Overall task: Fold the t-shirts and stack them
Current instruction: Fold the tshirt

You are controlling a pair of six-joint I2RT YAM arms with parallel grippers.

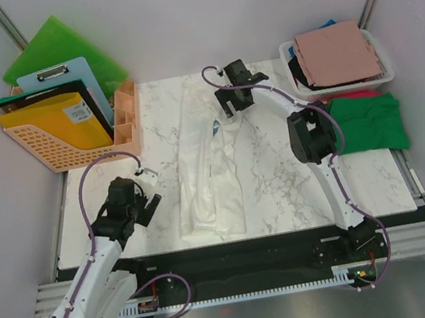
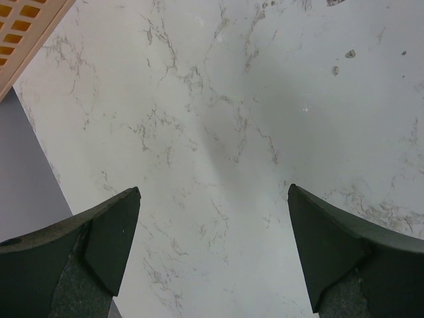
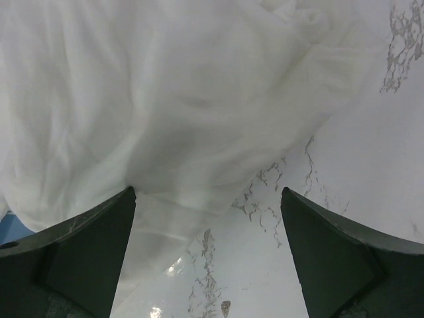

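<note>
A cream-white t-shirt (image 1: 207,168) lies folded into a long narrow strip down the middle of the marble table (image 1: 283,188). A bit of blue print shows near its top. My right gripper (image 1: 234,105) hovers open above the strip's far right edge. In the right wrist view the white cloth (image 3: 165,99) fills the upper left, and nothing is between the fingers (image 3: 86,258). My left gripper (image 1: 145,206) stands open over bare marble, left of the strip's near end. A green t-shirt (image 1: 368,123) lies folded at the right edge. A dusty-pink one (image 1: 337,52) tops the basket pile.
A white mesh basket (image 1: 291,64) at the back right holds the pink shirt over black and blue cloth. Red cloth peeks beside the green shirt. An orange crate (image 1: 59,144) with green boards and a clipboard stands at the back left, its corner (image 2: 20,33) visible in the left wrist view.
</note>
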